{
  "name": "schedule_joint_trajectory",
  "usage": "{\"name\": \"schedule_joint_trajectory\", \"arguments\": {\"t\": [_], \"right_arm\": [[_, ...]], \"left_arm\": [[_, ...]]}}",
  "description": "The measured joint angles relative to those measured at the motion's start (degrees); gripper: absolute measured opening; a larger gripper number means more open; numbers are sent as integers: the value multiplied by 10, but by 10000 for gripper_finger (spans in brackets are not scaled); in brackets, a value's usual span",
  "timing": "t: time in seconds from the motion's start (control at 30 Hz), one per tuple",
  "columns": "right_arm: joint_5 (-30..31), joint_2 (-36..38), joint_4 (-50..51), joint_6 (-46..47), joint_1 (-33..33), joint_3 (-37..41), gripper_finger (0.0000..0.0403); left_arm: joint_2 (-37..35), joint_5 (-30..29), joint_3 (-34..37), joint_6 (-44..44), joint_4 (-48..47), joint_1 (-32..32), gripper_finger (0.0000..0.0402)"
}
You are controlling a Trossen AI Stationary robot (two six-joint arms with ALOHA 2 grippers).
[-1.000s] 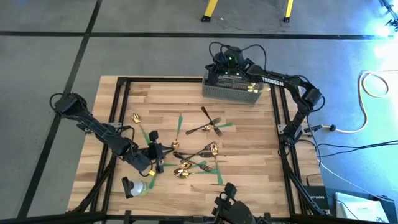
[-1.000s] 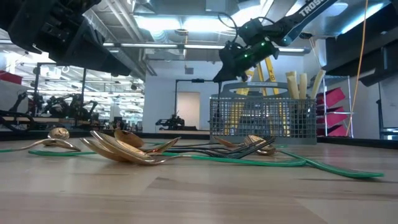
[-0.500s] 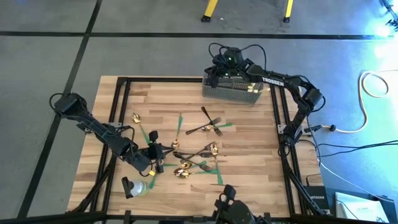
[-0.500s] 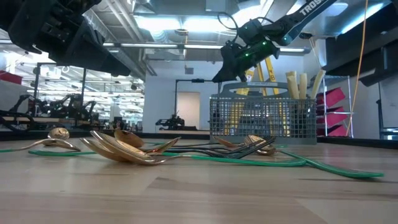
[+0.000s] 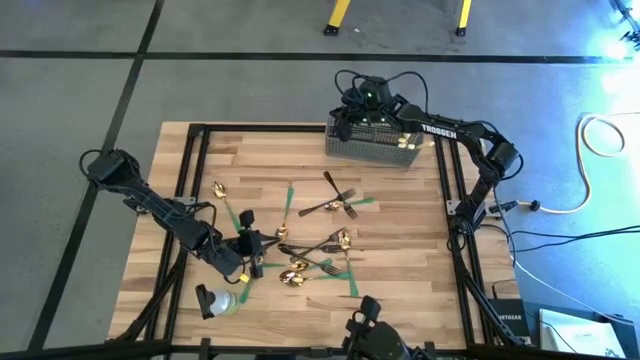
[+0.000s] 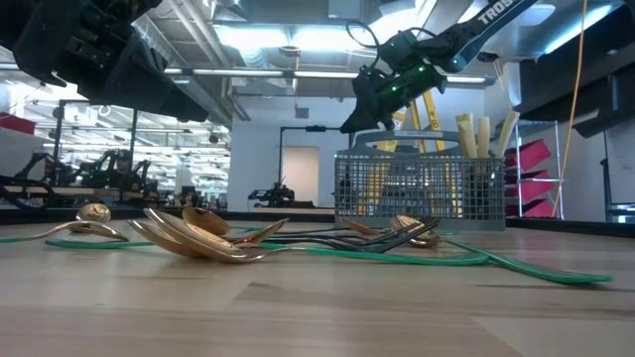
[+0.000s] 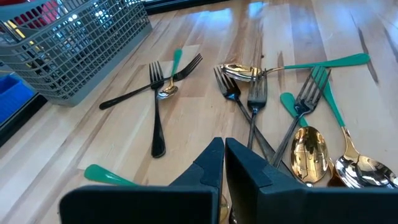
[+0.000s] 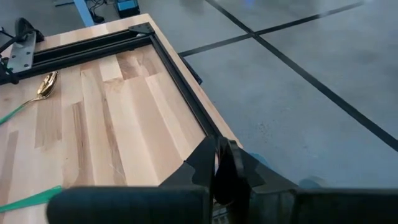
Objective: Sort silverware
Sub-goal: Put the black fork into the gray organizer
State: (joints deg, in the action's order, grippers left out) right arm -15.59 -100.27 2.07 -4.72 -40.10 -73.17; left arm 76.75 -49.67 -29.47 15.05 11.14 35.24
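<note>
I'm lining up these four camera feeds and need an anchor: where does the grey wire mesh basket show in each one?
High view: the basket sits at the table's far edge, right of centre, under the right arm.
Low view: right of centre, behind the cutlery, cream handles standing in it.
Left wrist view: upper left corner.
Right wrist view: not in it.
Shared landmark: the crossed dark forks lying near the basket.

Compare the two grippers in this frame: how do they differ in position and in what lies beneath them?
The left gripper sits low over the loose cutlery pile of forks and gold spoons near the table's front; the right gripper is raised at the far edge, above the wire mesh basket. The left wrist view shows cutlery straight ahead; the right wrist view shows mostly bare wood and floor. Both grippers are shut, and neither visibly holds anything.
</note>
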Motion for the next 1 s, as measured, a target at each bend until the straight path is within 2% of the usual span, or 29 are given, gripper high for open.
{"name": "schedule_joint_trajectory", "arguments": {"t": [0.73, 1.0], "right_arm": [[50, 0, -17, 13, -1, 2, 0], [49, 0, -6, 14, 0, 2, 0]], "left_arm": [[0, 0, 0, 0, 0, 0, 0], [0, 0, 0, 0, -1, 0, 0]]}}
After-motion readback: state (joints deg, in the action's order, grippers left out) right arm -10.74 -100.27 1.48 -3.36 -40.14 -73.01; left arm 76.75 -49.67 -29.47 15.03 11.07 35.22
